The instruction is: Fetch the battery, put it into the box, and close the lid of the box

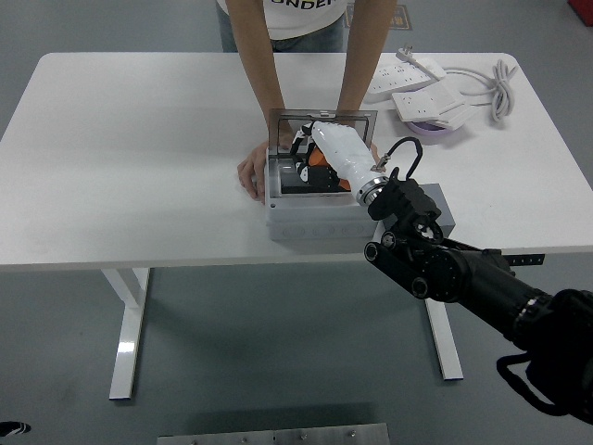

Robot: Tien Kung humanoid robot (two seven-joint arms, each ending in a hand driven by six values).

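Observation:
A grey box stands at the table's middle with its clear lid tipped open at the back. My right hand, white-shelled on a black arm, reaches into the box from the lower right. Its fingers are curled on an orange and black battery held low inside the box. The battery is mostly hidden by the hand. A person at the far side steadies the box with one hand on its left wall and the other behind my wrist.
White power strips with a coiled cable and a purple bowl lie at the back right. The white table is bare on the left. A grey block sits right of the box.

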